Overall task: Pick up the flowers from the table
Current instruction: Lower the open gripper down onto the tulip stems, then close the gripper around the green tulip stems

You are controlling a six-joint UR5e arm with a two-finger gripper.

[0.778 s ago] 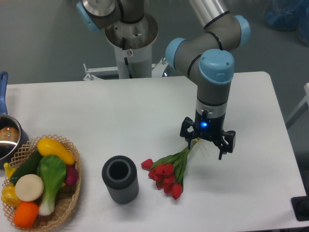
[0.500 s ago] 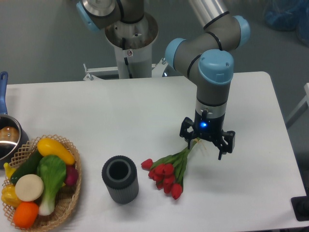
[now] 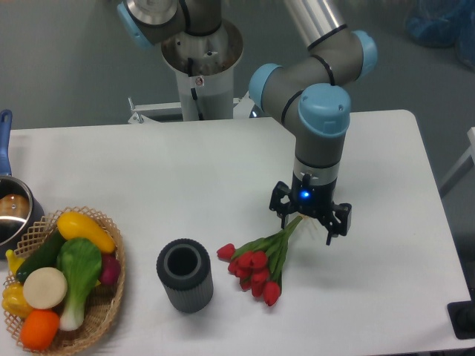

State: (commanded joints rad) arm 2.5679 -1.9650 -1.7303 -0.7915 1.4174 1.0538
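Note:
The flowers (image 3: 258,259), a small bunch of red tulip buds with green stems, lie on the white table (image 3: 185,170) right of the grey cup. Their stems point up and right toward my gripper (image 3: 309,223). The gripper hangs over the stem ends with its fingers spread wide, one on each side of the stems. It holds nothing. Whether a fingertip touches the stems I cannot tell.
A grey ribbed cup (image 3: 184,275) stands upright left of the flowers. A wicker basket (image 3: 100,315) of toy vegetables sits at the front left. A metal pot (image 3: 10,211) with a blue handle is at the left edge. The arm's base column (image 3: 200,63) stands behind the table.
The gripper and wrist have shifted a little to the left, closer over the stem ends. The flowers have not moved.

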